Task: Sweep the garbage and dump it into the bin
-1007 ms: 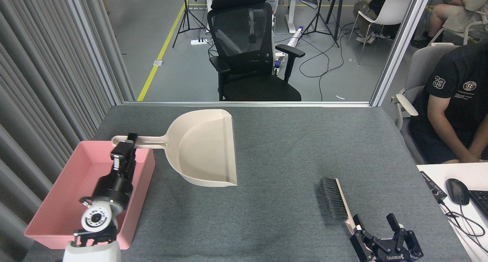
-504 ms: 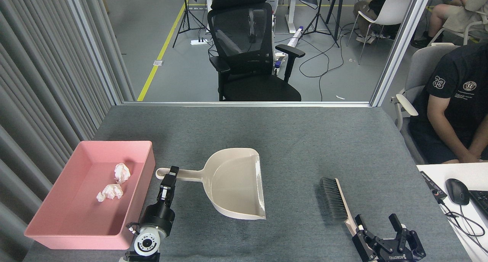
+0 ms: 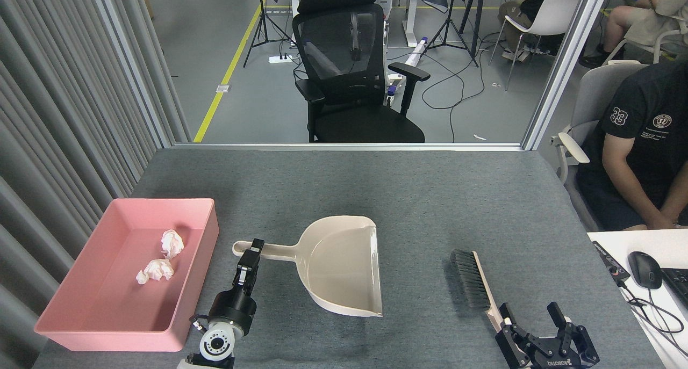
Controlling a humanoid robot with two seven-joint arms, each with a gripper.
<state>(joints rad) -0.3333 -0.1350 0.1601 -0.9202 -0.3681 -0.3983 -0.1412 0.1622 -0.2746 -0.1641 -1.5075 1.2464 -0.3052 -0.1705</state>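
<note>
Two crumpled white wads of garbage (image 3: 171,242) (image 3: 155,269) lie inside the pink bin (image 3: 200,276) at the left of the table. My left gripper (image 3: 252,249) is shut on the handle of the beige dustpan (image 3: 344,264), which is held above the grey table right of the bin with its mouth facing right. A brush (image 3: 473,280) with dark bristles lies on the table to the right. My right gripper (image 3: 529,314) stands open at the near end of the brush's handle, empty.
The grey felt table (image 3: 430,197) ends at a glass wall behind. A person (image 3: 639,149) sits at the right beside a white desk with a mouse (image 3: 645,269) and cables. An office chair (image 3: 349,73) stands beyond the glass.
My left gripper carried the dustpan from over the bin down and right, still above the table. The two wads now show in the bin. The right gripper stayed put.
</note>
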